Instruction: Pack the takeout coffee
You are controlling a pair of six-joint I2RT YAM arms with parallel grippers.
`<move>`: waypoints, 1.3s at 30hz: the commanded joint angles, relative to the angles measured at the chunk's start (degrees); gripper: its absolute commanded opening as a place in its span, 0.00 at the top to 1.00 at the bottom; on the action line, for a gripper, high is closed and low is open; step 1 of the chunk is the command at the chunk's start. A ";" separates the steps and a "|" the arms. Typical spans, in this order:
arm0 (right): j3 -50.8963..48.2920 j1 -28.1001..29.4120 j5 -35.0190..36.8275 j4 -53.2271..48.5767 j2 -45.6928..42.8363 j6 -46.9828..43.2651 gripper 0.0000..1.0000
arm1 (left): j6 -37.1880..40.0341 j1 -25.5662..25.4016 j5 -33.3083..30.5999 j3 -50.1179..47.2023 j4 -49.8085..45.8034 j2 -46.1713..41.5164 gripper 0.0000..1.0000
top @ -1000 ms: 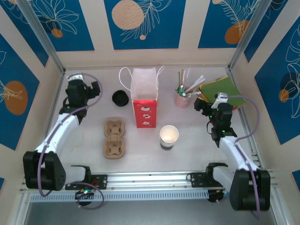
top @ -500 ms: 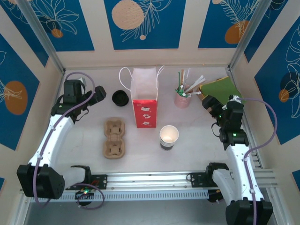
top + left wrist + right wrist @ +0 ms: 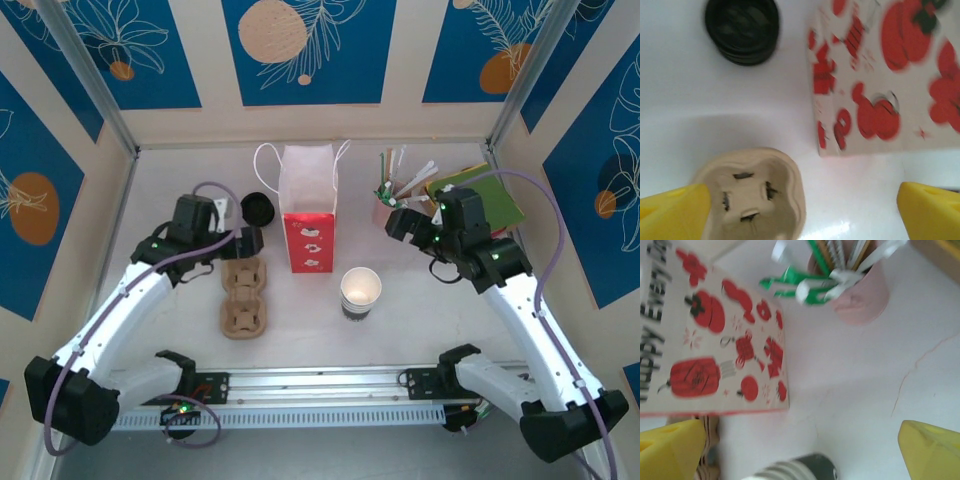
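The takeout coffee with its lid on is out of view. A white paper cup (image 3: 360, 293) with a dark band stands open-topped, without a lid, in front of the bag; its banded side shows in the right wrist view (image 3: 800, 471). A stack of black lids (image 3: 257, 209) (image 3: 742, 30) lies left of the bag. My left gripper (image 3: 245, 240) (image 3: 805, 215) hangs open over the far end of the cardboard cup carrier (image 3: 245, 293) (image 3: 755, 195). My right gripper (image 3: 398, 225) (image 3: 802, 455) is open above bare table, just in front of the pink cup.
A red-and-white paper bag (image 3: 308, 215) (image 3: 880, 85) (image 3: 710, 335) stands upright at centre back. The pink cup of stirrers (image 3: 388, 210) (image 3: 860, 290) is to its right, with green folders (image 3: 490, 195) at the far right. Walls close in on three sides.
Both arms swung inward from the side walls. The left gripper came over the carrier's far end; the right one moved left to just in front of the pink cup.
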 commanded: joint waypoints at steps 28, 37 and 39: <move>8.73 14.14 -0.39 -19.88 8.58 -1.76 0.01 | -9.97 -20.73 -3.48 11.47 30.76 36.22 0.53; 6.74 14.84 -8.58 -18.60 12.75 -2.73 0.25 | -8.15 -18.30 -3.97 19.49 28.92 42.51 0.49; 5.81 15.02 -8.89 -18.54 13.19 -1.88 0.35 | -8.58 -18.30 -3.89 19.04 28.44 41.19 0.47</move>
